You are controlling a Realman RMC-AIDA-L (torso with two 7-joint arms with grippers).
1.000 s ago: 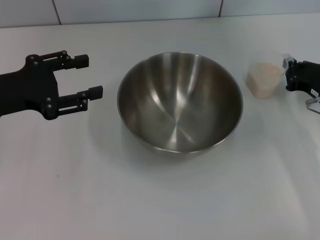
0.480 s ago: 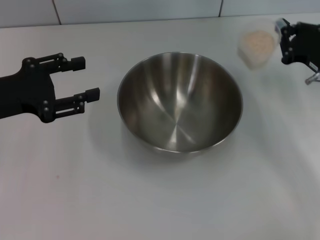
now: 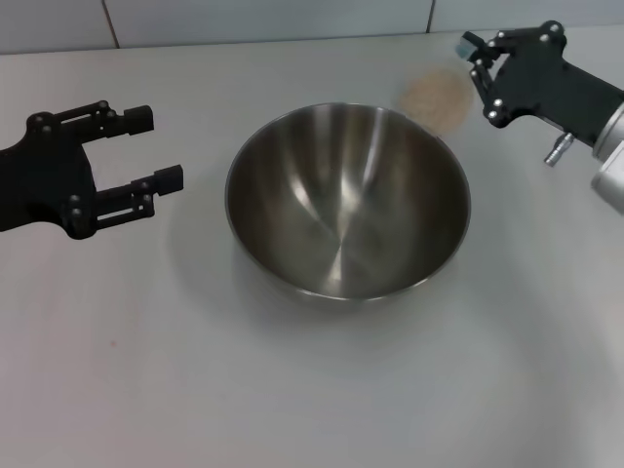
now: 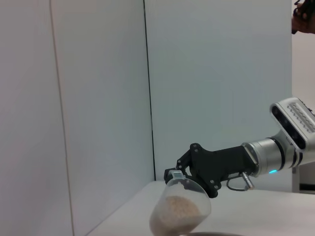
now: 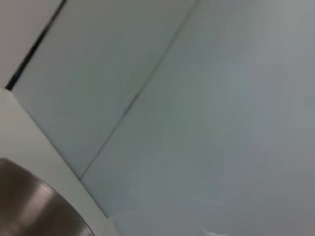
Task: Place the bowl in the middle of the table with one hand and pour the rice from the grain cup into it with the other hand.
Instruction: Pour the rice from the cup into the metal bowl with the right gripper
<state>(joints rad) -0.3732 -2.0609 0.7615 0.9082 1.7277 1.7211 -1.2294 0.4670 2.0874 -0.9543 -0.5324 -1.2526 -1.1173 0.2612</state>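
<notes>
The steel bowl (image 3: 346, 200) stands upright on the white table (image 3: 292, 390), near its middle. My right gripper (image 3: 476, 76) is shut on the clear grain cup (image 3: 438, 98) and holds it in the air just beyond the bowl's far right rim. The left wrist view shows the same cup (image 4: 180, 212) with the pale rice (image 4: 176, 214) still inside it, held by the right gripper (image 4: 179, 179). My left gripper (image 3: 156, 146) hovers open to the left of the bowl, holding nothing. The right wrist view catches only a part of the bowl's rim (image 5: 34, 211).
A grey panelled wall (image 3: 263, 19) runs along the table's far edge. The white tabletop stretches in front of the bowl and to both sides of it.
My right gripper has lifted the grain cup off the table and carried it left and farther back, toward the bowl's far right rim. The left gripper has drawn back slightly to the left.
</notes>
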